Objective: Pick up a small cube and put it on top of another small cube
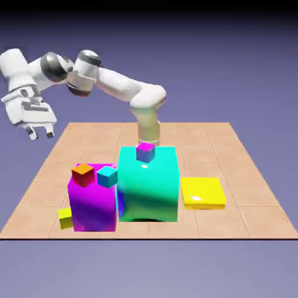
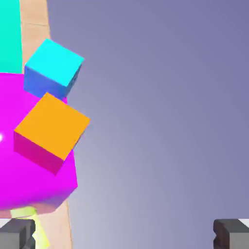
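The claw hangs wide open and empty, out past the table's left edge in the exterior view and well apart from the lime cube, which sits on the table near its front left corner, tucked against the foot of the big magenta block. The likely trouble is that a finger coming down beside that block could strike it or jog the orange cube and cyan cube on top, or nudge the lime cube away. The lime cube is tiny and plain yellow-green, half hidden; its target, the small magenta-topped cube, sits on the tall teal block.
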`<state>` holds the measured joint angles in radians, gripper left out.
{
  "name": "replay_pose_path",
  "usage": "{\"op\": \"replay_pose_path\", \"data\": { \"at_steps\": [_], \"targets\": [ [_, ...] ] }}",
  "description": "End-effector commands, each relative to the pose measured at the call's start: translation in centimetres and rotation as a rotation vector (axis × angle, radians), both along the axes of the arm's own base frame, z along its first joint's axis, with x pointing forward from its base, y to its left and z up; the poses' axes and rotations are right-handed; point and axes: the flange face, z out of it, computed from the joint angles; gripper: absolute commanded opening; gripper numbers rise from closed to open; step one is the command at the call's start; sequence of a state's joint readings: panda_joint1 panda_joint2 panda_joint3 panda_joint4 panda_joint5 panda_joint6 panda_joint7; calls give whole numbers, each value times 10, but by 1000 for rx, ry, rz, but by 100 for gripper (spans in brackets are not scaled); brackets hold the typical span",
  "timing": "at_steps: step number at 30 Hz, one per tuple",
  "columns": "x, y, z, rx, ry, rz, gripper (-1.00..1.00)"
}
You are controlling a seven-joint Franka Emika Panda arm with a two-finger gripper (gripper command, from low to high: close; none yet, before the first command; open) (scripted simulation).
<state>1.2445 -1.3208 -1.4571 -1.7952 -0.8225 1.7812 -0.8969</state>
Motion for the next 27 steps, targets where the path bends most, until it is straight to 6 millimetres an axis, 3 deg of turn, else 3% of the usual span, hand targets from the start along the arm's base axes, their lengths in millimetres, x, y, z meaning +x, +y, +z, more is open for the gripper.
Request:
{"op": "replay_pose_path", "data": {
  "at_steps": [1,7,10,11,12,13,16,19,23,27],
  "targets": [
    [6,-3,-25,0,33,46,0],
    [26,4,-185,20,253,354,0],
    [20,27,-267,28,299,415,0],
    [18,32,-278,29,298,415,0],
    [18,32,-278,29,298,415,-100],
    [18,32,-278,29,298,415,-100],
    [32,8,-199,17,284,397,-100],
    [48,19,-126,-17,216,346,-100],
    [53,53,-24,-51,126,331,-100],
    [33,119,48,-65,89,437,-100]
  ]
}}
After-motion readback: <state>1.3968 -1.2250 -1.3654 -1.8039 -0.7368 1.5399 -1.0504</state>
